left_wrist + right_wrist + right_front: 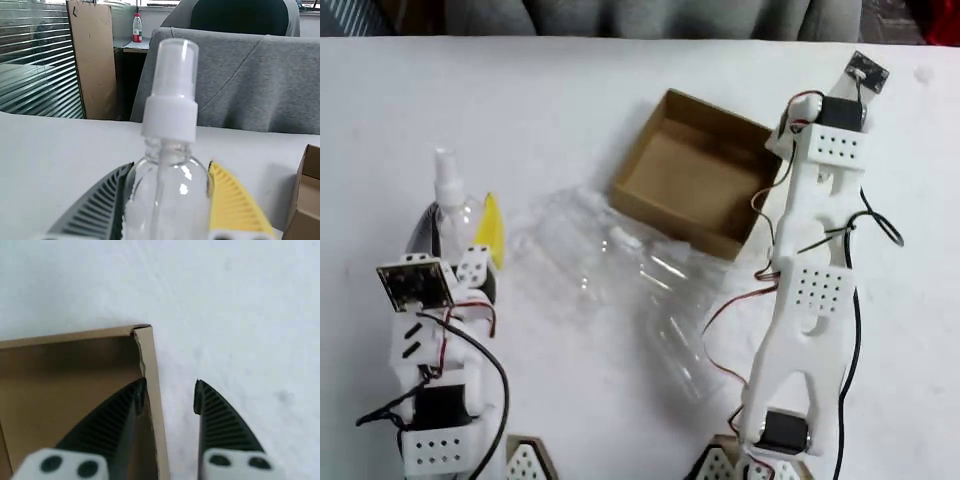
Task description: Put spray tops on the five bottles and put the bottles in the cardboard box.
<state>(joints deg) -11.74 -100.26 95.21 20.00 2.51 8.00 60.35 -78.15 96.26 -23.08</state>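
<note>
Gripping one bottle (167,200) upright w/ spray top (171,95) on, left pincer (170,167) closed round it at worktop's (570,100) left. Right pincer (170,385) part open, empty, astride box (670,215) wall. No bottle boxed yet; other clear bottles (650,270) lie btwn, tops unclear. Most left, I reckon.

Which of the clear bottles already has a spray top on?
The bottle upright in the left gripper; the loose bottles lying beside the cardboard box show no white top.

No words or numbers could be read on the spray bottle (167,200) or the cardboard box (695,175).
</note>
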